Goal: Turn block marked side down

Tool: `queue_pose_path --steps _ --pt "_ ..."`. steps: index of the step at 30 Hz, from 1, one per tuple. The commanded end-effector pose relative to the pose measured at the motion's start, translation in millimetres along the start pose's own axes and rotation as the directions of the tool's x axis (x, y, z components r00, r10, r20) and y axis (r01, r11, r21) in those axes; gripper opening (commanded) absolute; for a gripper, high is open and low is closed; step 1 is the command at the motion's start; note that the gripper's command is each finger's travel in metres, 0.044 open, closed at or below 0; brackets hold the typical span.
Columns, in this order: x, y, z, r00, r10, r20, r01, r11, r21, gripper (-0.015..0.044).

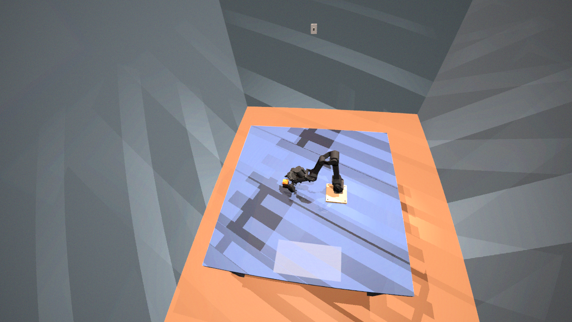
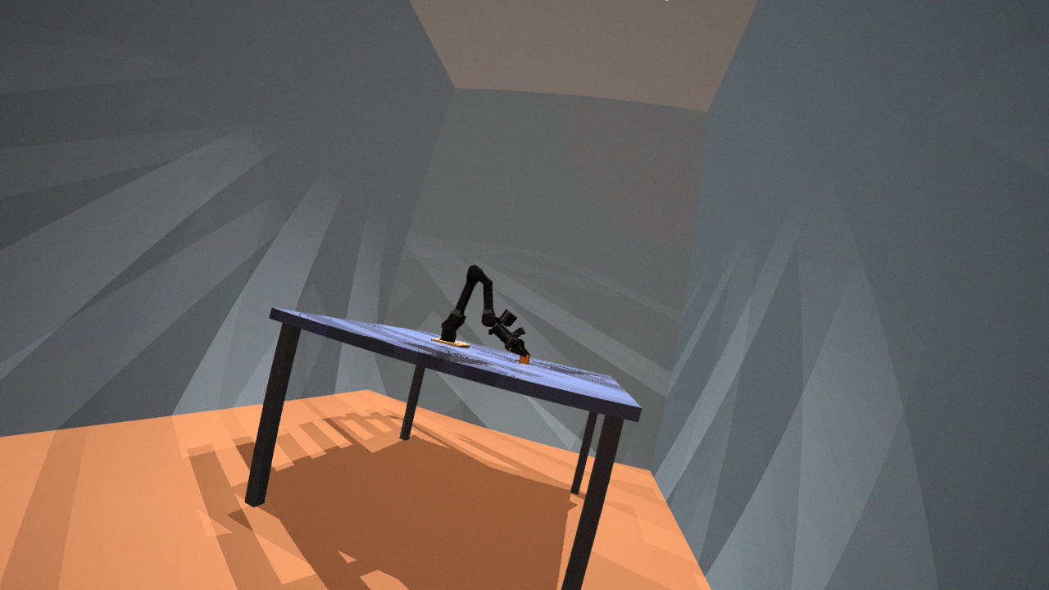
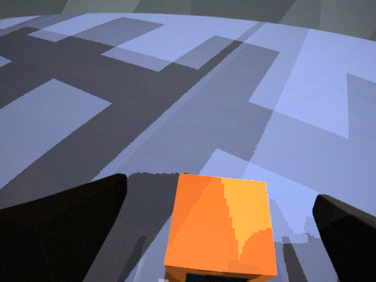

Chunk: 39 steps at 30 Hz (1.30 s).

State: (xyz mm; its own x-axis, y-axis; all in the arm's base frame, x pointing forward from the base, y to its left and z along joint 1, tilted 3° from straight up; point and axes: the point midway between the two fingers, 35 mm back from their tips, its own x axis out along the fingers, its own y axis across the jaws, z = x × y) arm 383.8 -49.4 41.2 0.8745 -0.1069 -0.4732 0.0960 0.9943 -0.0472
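Note:
An orange block [image 1: 285,182] [image 2: 524,360] [image 3: 211,219] sits on the blue table [image 1: 359,240] [image 3: 313,78]. In the wrist view a plain orange face is on top. The dark square mark [image 3: 217,278] shows only in part at the bottom edge of that view, on the side face toward the wrist camera. My gripper [image 1: 289,182] [image 2: 524,354] [image 3: 221,194] is open, with one finger on each side of the block and a gap to it on both sides. The block's underside and far sides are hidden.
The arm's base stands on a pale plate [image 1: 331,198] [image 2: 460,344], to the right of the block in the top view. A pale rectangle [image 1: 308,260] lies on the table near its front edge. Striped shadows cross the table.

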Motion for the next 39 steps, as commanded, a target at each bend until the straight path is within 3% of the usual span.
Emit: queue_pose_path --steps 1,24,32,39 --pt "-0.1 0.8 0.3 1.000 0.006 0.002 -0.006 1.000 -0.003 0.0440" --pt "0.8 0.8 1.7 1.000 0.007 -0.013 -0.007 1.000 0.000 0.0440" --pt "-8.3 1.2 27.8 0.969 0.009 -0.248 -0.001 1.000 0.030 0.0440" --pt "-48.9 0.6 47.1 0.888 0.004 -0.460 -0.006 1.000 -0.004 0.0440"
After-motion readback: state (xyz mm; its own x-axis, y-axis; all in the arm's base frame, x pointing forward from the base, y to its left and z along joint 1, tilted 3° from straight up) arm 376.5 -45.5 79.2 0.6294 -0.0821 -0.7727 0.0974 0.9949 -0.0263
